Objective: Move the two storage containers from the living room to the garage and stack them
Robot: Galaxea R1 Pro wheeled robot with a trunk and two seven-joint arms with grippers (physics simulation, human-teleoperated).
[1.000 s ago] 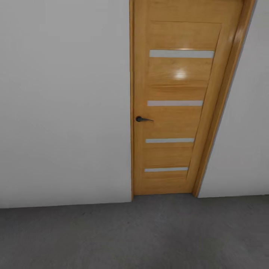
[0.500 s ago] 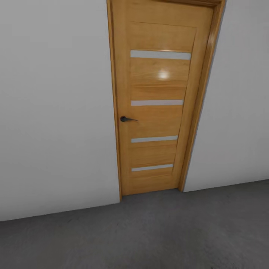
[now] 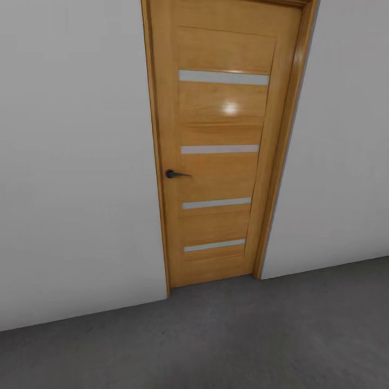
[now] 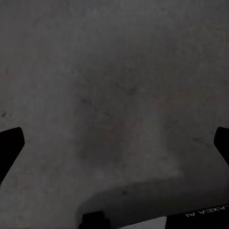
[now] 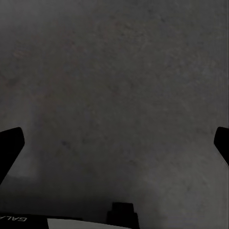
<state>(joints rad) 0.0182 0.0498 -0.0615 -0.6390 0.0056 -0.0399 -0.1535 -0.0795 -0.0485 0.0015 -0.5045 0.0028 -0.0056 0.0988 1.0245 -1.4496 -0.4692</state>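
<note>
Grey concrete floor spreads across the lower part of the head view, rough and speckled, and it meets a plain pale wall that runs behind it. Set in that wall is a closed wooden door, honey-coloured, with four narrow pale strips across it and a small dark handle on its left edge.

Both wrist cameras look straight down at the same dark concrete. The left gripper has its two fingers spread wide, with nothing but floor between them; the right gripper stands just the same, wide apart and holding nothing.

Neither of the two storage containers can be seen from the head or from either wrist, so where they are cannot be told from here. Judging by the concrete and the bare walls, the robot is probably in the garage, facing the door with empty hands. No stack shows on the visible stretch of floor. Whether one tub has already been brought over cannot be judged; at the least, some carrying and the stacking appear to remain.
</note>
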